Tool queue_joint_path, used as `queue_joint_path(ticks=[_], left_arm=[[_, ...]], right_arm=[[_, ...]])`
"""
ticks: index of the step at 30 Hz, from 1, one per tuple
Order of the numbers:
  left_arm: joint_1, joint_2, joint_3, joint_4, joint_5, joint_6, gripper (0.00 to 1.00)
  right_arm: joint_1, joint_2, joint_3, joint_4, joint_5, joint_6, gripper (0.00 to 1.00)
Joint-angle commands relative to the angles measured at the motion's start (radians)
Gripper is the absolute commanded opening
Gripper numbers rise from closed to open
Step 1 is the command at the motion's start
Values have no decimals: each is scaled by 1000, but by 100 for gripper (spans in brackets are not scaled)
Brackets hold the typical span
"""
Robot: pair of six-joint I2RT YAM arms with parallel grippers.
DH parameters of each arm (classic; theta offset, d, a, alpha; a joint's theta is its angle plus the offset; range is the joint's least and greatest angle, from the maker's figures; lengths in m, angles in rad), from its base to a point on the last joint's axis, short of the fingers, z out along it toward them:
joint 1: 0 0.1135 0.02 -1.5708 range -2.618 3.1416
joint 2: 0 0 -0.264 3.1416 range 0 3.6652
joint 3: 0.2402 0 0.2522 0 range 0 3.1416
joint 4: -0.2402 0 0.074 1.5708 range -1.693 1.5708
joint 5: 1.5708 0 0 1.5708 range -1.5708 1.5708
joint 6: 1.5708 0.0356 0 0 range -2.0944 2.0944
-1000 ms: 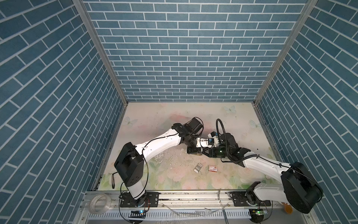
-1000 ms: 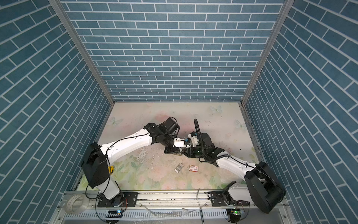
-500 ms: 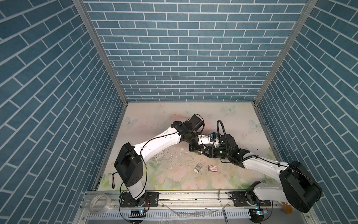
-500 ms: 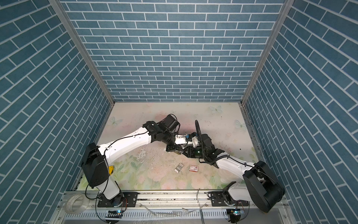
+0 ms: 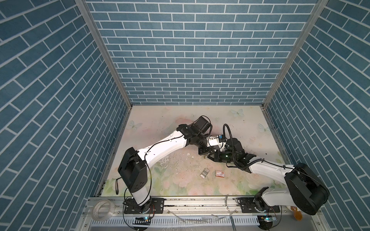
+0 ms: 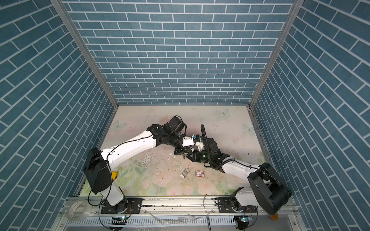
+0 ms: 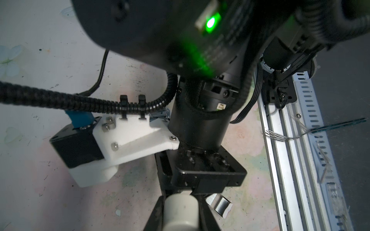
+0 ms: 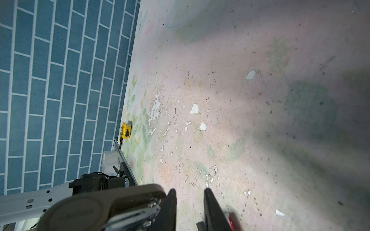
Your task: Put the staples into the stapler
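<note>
We are finding the left hand clamped on the grey body of the stapler, which is showing its metal channel at the lower left of the right wrist view. The right hand is standing with its fingers apart and nothing between them, just beside that channel. The staples are lying flat on the bench in the lower middle of both top views. They are lying just beside the red-and-white box and apart from both hands.

We are flagging these risks:

- **Crowding:** The two arms are working close together at the centre of the frame, with a ribbed cable looping between them. A reach toward the staples is risking a knock or a snag that twists the stapler in its grip.
- **Thin strips:** The staples are lying thin and flat, so a pinch from above is likely to skid off, break a strip or scatter the block.
- **Wrong pick:** The box is sitting so near that the fingers are risking closing on it instead.
- **Channel:** We are also judging that the channel may snap shut if bumped.
</note>
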State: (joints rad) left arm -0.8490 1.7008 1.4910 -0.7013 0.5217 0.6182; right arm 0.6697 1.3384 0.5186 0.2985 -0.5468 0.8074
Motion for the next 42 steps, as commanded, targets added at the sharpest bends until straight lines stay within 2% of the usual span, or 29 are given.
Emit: queue_joint_path(ticks=[1,8,14,22,26,30,35,42], left_arm=[[-5,23,20,25,20,-24,0],[-3,24,15,26,13,-17,0],[32,-3,-6,8,9,13,0],[82,-14,-5,-67,101,38,0],[90,-10,17,-122,177,54,0],[103,29,87,-227,285,78,0],[141,114,206,-364,433,96,0],[171,207,314,-472,559,110,0]], right_arm=[[10,1,-6,73,-33,26,27],[10,-31,-24,45,11,27,29],[8,-124,-40,-70,106,0,32],[-21,-250,-58,-203,161,-49,39],[-29,-315,-75,-203,110,-111,44],[-29,-432,-115,-117,-47,-177,49],[-28,-566,-118,-134,-156,-203,53],[-28,-640,-121,-163,-160,-211,57]])
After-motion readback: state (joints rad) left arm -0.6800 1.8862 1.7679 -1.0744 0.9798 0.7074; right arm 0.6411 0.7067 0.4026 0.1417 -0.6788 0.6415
